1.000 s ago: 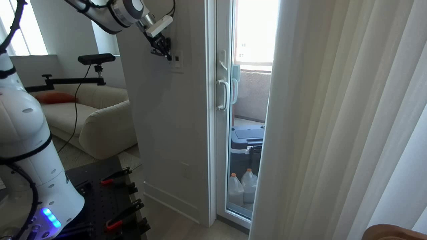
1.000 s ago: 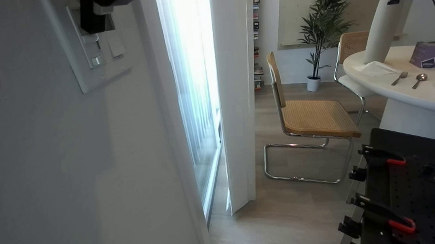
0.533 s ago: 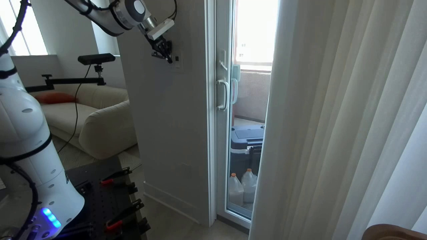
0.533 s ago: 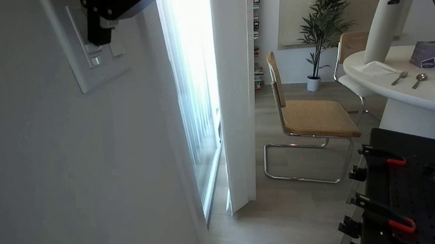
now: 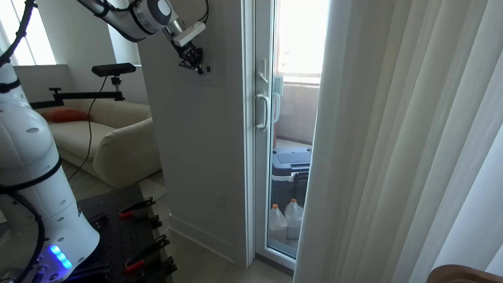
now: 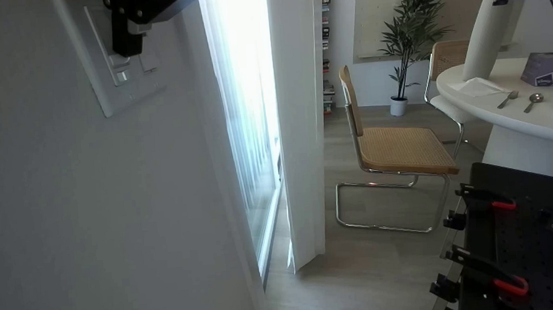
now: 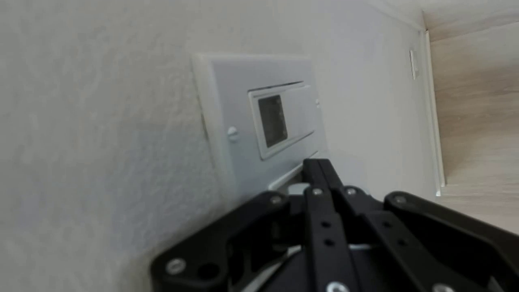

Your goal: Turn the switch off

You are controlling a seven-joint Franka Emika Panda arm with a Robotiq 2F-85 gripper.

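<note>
The switch, a white wall plate (image 7: 247,166), fills the middle of the wrist view. Its visible half carries a small dark window (image 7: 273,120) beside a flat white paddle; its lower half is partly hidden behind my gripper (image 7: 320,162). The black fingers lie together with nothing between them. In an exterior view the gripper (image 6: 127,49) points down over the left opening of the plate (image 6: 117,99), just above a pale piece at its lower end. Elsewhere, the gripper (image 5: 200,72) shows at the plate's (image 5: 210,81) left side. Whether the tips touch it I cannot tell.
A door frame (image 5: 248,157) and glass door with a white handle (image 5: 266,112) stand right of the plate. Low on the wall is a socket plate (image 7: 413,64). A cane chair (image 6: 403,151) and a black tool cart (image 6: 530,234) stand further off.
Over the first half second my gripper slid down along the plate, and the pale piece under it sits lower. The room light turned greyer and the wall shadow faded. Since then, hardly any movement.
</note>
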